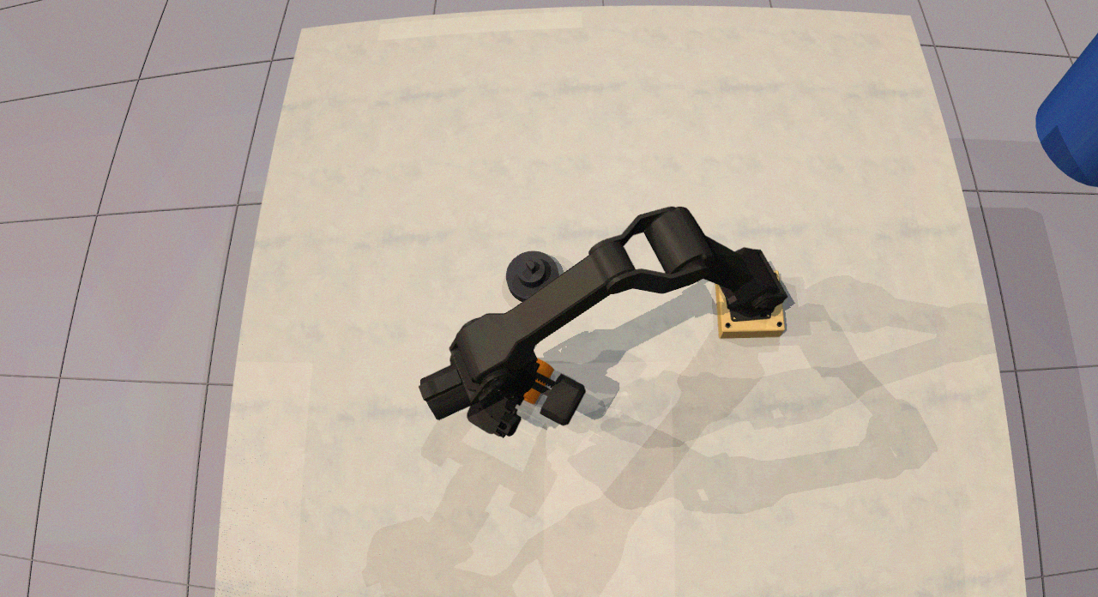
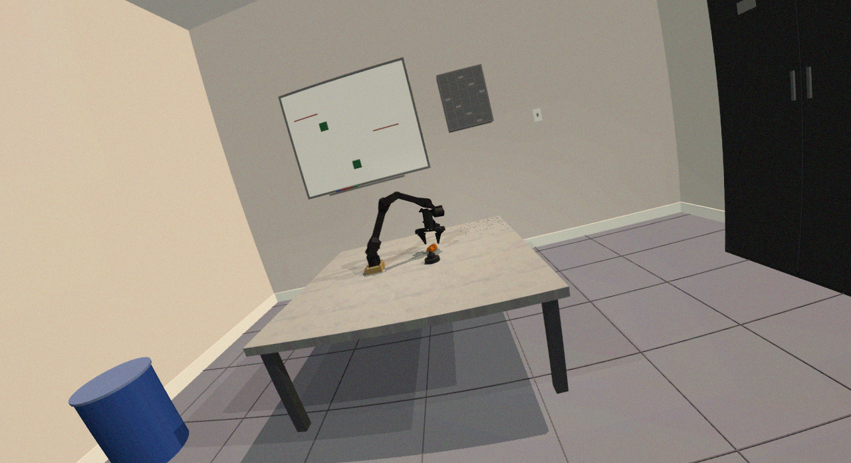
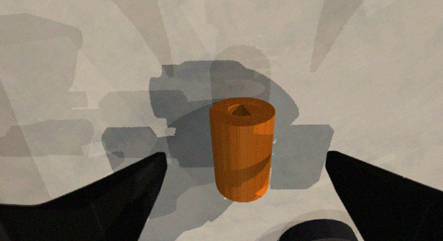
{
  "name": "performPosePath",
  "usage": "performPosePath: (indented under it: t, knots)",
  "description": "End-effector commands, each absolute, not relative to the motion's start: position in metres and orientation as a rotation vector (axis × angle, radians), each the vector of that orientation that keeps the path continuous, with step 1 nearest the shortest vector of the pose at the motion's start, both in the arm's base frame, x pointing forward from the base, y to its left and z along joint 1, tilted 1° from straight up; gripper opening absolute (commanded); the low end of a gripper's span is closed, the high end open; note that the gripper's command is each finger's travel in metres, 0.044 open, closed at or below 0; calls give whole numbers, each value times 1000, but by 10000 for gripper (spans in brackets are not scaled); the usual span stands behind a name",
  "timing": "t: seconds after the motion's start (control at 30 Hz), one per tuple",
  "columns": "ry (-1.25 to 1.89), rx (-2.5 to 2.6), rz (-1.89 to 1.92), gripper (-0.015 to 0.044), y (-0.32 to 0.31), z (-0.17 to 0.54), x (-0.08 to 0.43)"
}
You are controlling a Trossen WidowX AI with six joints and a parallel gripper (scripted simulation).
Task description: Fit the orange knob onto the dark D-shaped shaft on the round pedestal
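Observation:
The orange knob (image 1: 544, 368) (image 2: 431, 248) (image 3: 242, 151) lies on its side on the table, partly covered by the gripper in the top view. Its end face with the hole shows in the wrist view; I cannot make out the hole's flat side clearly. My gripper (image 2: 431, 243) (image 3: 244, 159) is open and empty, pointing down above the knob, with a finger to either side of it in the wrist view. The dark round pedestal (image 1: 515, 287) (image 2: 432, 260) (image 3: 322, 230) stands apart from the knob, its shaft (image 1: 530, 266) bare. The arm covers part of the pedestal's edge in the top view.
The arm's yellow base (image 1: 751, 331) (image 2: 373, 269) is bolted to the pale table (image 1: 614, 133) (image 2: 416, 299). The forearm passes over the pedestal's edge in the top view. A blue bin (image 1: 1075, 125) (image 2: 130, 418) stands on the floor off the table.

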State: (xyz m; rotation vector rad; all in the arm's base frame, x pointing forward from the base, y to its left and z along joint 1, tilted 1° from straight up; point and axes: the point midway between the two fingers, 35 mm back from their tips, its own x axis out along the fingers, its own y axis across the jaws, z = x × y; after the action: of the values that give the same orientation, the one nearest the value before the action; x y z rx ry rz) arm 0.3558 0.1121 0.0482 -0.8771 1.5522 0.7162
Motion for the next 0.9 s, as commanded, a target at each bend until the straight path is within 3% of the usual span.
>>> performPosePath:
  t: [0.0, 0.53, 0.77, 0.87]
  knots:
    - [1561, -885, 718, 440, 111, 38, 355]
    - [1562, -885, 718, 440, 110, 14, 355]
    - [1562, -885, 718, 256, 110, 14, 355]
    - [1562, -885, 718, 240, 110, 14, 355]
